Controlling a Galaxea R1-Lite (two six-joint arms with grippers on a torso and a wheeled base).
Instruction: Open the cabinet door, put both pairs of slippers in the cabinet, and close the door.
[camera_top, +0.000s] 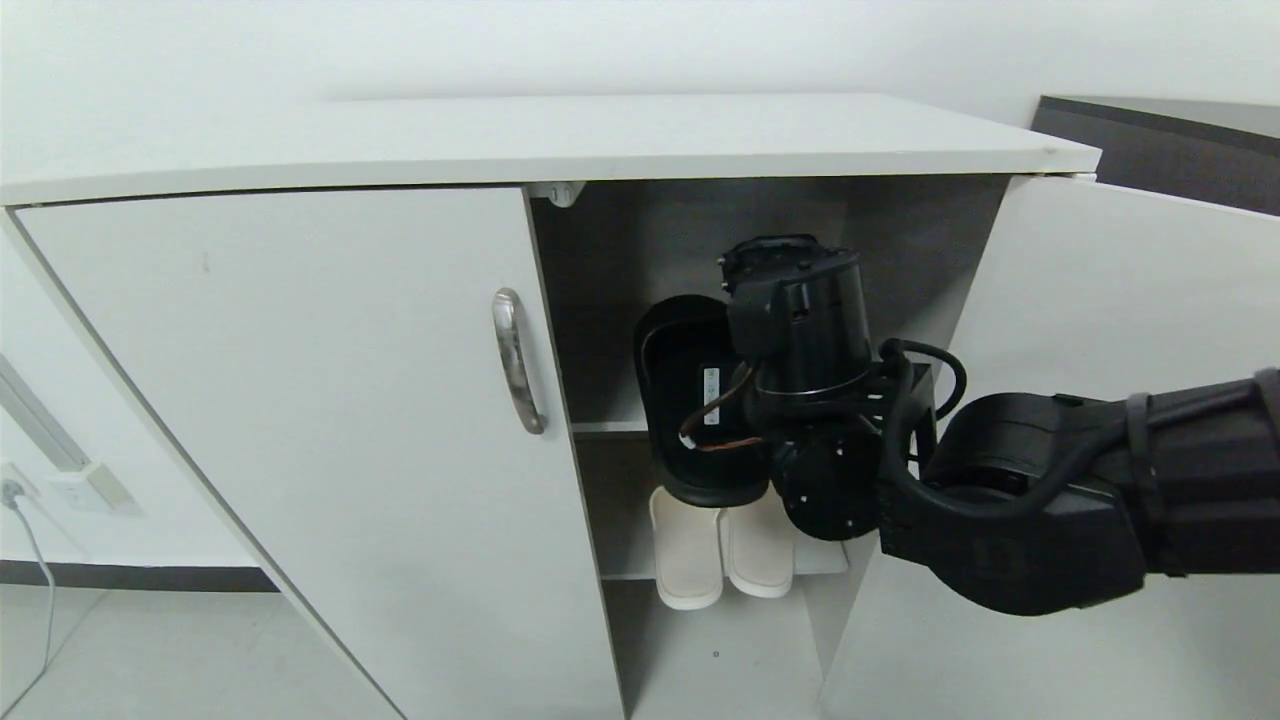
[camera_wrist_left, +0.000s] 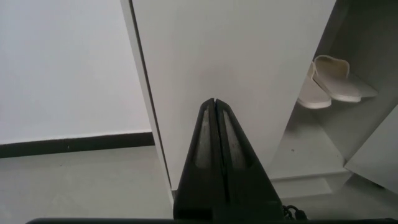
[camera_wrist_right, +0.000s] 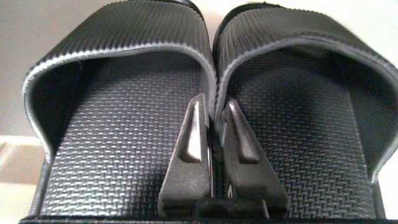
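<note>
The white cabinet (camera_top: 600, 135) has its right door (camera_top: 1100, 320) swung open and its left door (camera_top: 300, 400) closed. My right gripper (camera_wrist_right: 214, 107) is shut on the pair of black slippers (camera_wrist_right: 124, 143), pinching their two inner strap edges together. In the head view the black slippers (camera_top: 685, 400) hang steeply tilted inside the cabinet, at the level of the middle shelf (camera_top: 608, 428). A pair of white slippers (camera_top: 720, 550) lies side by side on the shelf below, also visible from the left wrist as white slippers (camera_wrist_left: 329, 81). My left gripper (camera_wrist_left: 214, 106) is shut and empty, low in front of the closed door.
A metal handle (camera_top: 517, 360) sits on the closed left door's inner edge. The cabinet's bottom compartment (camera_top: 715, 660) holds nothing. A wall socket with a cable (camera_top: 90, 485) is at the left, over grey floor (camera_wrist_left: 81, 180).
</note>
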